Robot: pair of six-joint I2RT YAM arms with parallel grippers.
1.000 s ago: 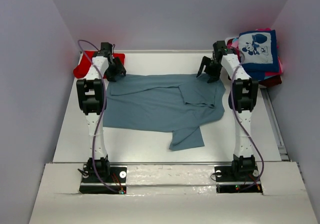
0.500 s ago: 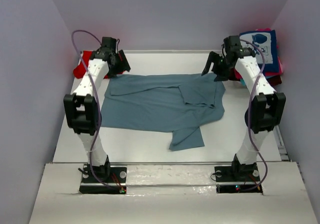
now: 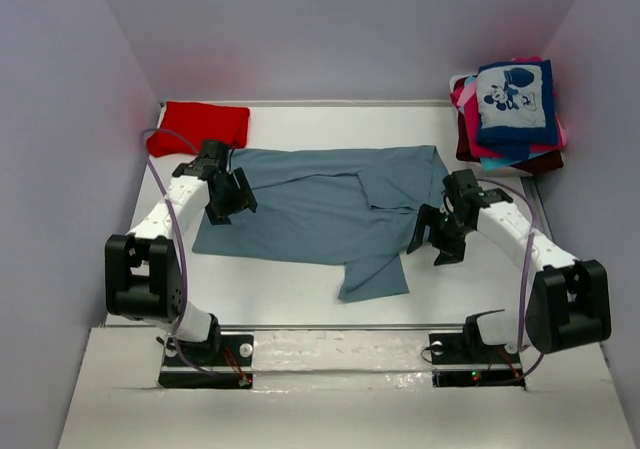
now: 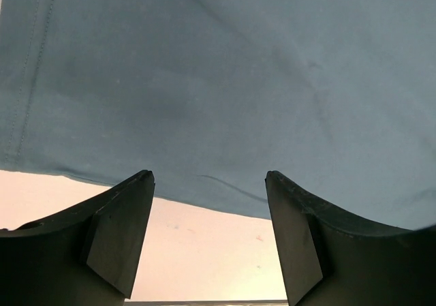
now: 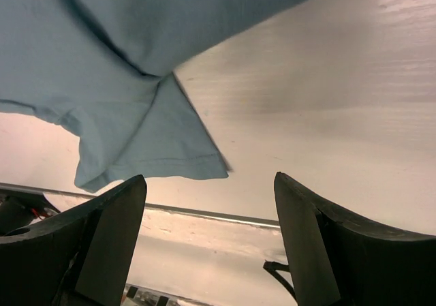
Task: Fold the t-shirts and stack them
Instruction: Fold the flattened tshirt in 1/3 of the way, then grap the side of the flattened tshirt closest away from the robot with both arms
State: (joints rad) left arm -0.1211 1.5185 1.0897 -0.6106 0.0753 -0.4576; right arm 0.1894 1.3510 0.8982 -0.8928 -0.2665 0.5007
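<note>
Worktop (image 3: pixel 290 289) scene, left first: red t-shirt (image 3: pixel 198 127) folded at far left corner, apart from the rest. Then left gripper (image 3: pixel 230 201) low over left edge of grey-blue t-shirt (image 3: pixel 320 199), jaws released and wide, nothing between them; left wrist view has that shirt filling the top, its hem edge running across between the fingertips (image 4: pixel 122 231), bare worktop below. The grey-blue t-shirt lies spread mid-worktop, partly folded: a flap laid over its right half, one sleeve (image 3: pixel 375 277) sticking out toward the near edge. Next, right gripper (image 3: pixel 430 247) just beside the shirt's right edge, next to that sleeve, jaws released and wide, holding nothing; right wrist view has the sleeve left of centre, bare worktop to the right. Last, stack of folded t-shirts (image 3: pixel 512 114) at far right corner, navy cartoon-mouse one on top, pink, teal, maroon layers under it, well apart from both grippers.
</note>
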